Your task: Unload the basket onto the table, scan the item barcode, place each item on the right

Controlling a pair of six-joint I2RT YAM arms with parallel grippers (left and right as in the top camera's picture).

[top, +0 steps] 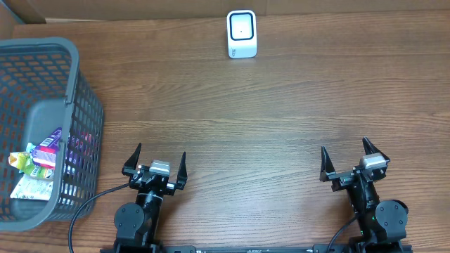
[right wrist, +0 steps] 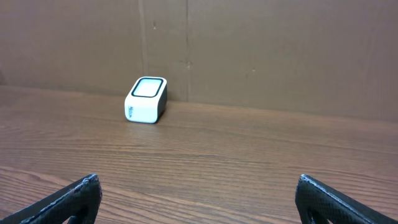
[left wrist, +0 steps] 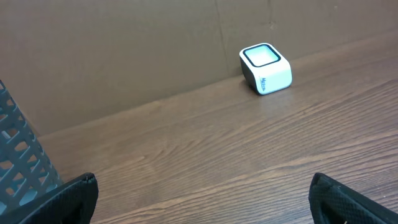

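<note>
1. Snack packets [top: 35, 165] in crinkly green, white and purple wrappers, the items to be scanned, lie heaped at the bottom of the grey plastic mesh basket [top: 84, 105]. The basket stands at the left edge of the brown wooden surface [top: 281, 119]. No packet is out of it yet.
2. The white cube-shaped scanner [top: 242, 33] with its dark-rimmed window sits at the far edge against the brown cardboard wall [right wrist: 280, 50]. Its window faces up, I'd guess so a packet can be passed over it from either side.
3. The left black claw [top: 160, 156] is raised at the near edge, fingers spread wide and holding nothing. It is the one nearer the basket, so likely the one to reach in.
4. The right black claw [top: 346, 156] is spread just as wide and empty, well apart from everything — parked, by the look of it, to leave the middle free.
</note>
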